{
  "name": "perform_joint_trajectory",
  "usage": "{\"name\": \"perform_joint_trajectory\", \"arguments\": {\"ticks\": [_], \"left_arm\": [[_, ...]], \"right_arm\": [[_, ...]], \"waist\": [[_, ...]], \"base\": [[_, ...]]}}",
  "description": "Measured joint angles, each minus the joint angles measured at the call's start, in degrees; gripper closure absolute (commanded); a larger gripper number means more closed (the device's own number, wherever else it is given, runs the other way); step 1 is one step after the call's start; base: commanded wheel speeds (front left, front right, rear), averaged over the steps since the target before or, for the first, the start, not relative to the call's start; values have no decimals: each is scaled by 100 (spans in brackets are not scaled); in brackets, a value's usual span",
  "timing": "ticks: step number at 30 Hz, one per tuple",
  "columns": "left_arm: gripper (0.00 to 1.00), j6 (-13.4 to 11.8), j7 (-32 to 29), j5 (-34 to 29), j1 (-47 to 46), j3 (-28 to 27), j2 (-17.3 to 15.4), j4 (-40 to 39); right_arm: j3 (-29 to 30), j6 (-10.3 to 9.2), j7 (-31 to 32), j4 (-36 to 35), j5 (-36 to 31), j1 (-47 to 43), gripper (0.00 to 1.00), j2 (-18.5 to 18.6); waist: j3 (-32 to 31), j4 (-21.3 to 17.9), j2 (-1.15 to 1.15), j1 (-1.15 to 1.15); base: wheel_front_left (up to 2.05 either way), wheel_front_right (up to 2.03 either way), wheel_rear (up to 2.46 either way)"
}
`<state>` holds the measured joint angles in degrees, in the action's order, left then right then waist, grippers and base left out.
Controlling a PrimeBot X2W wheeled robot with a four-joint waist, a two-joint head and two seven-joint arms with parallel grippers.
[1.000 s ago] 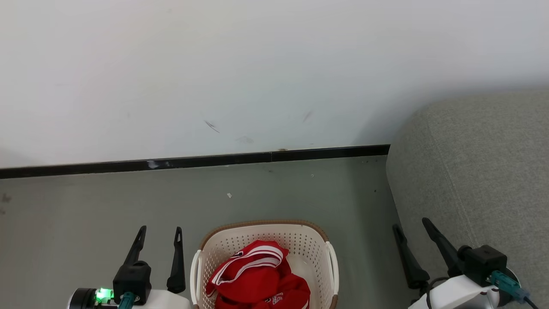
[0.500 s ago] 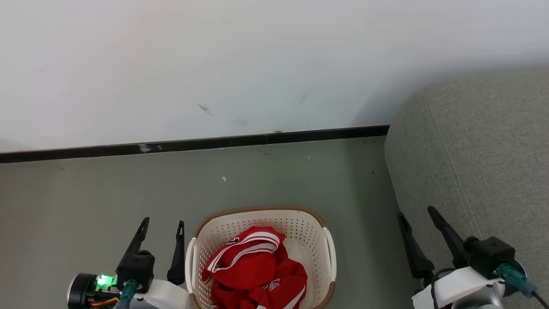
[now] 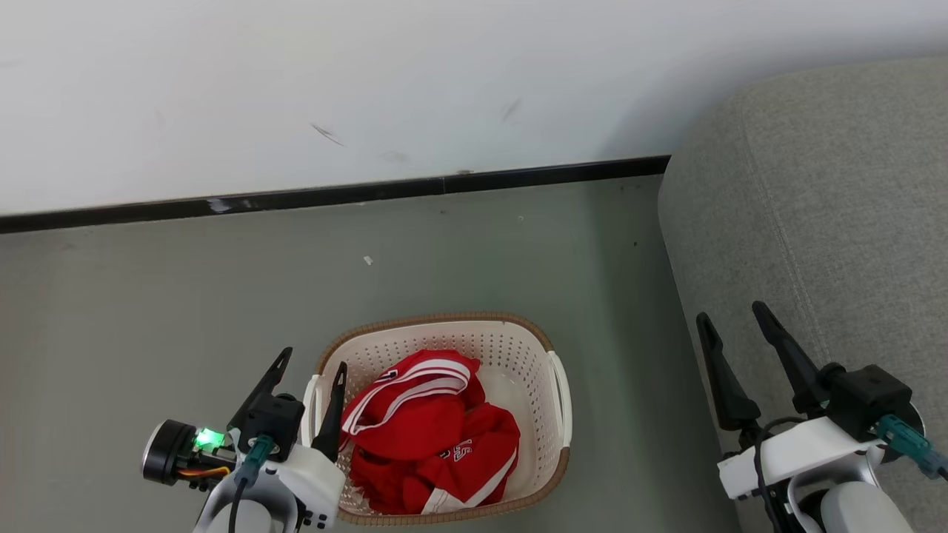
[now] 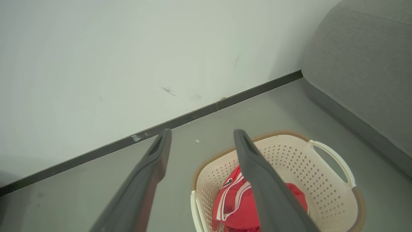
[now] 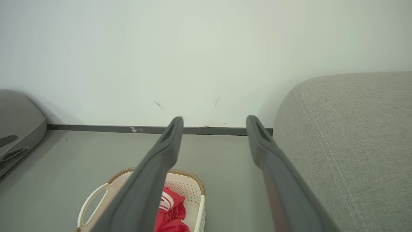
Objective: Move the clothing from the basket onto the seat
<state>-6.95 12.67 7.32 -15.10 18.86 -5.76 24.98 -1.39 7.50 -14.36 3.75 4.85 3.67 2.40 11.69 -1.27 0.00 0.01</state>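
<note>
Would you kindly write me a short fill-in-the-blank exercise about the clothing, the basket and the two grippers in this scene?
1. The clothing lying in the basket is ____ with white stripes.
2. The basket stands on the floor, on the robot's ____ of the grey seat.
3. The left gripper and the right gripper both have their jaws ____, holding nothing.

Missing words: red; left; open.
</note>
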Motion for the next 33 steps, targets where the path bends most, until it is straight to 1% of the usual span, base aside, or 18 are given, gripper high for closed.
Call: {"name": "perform_joint_trajectory", "arguments": {"ticks": [10,14,24,33], "left_arm": [[0,127,-151,-180,-554,219,8,693],[0,259,-151,-336,-817,377,29,842],[0,411,-152,-539,-1361,620,65,1273],[0,415,-203,-672,-1717,654,65,1733]], "right_arm": [[11,0,0,-189,1,436,0,2],[-8,0,-1,-302,4,654,0,3],[9,0,-1,-459,14,1125,0,7],[16,0,-1,-544,125,1578,0,10]], "waist": [[599,-137,0,0],[862,-206,0,0],[1504,-408,0,0],[2046,-593,0,0]], "base": [[0,0,0],[0,0,0],[0,0,0],[0,0,0]]}}
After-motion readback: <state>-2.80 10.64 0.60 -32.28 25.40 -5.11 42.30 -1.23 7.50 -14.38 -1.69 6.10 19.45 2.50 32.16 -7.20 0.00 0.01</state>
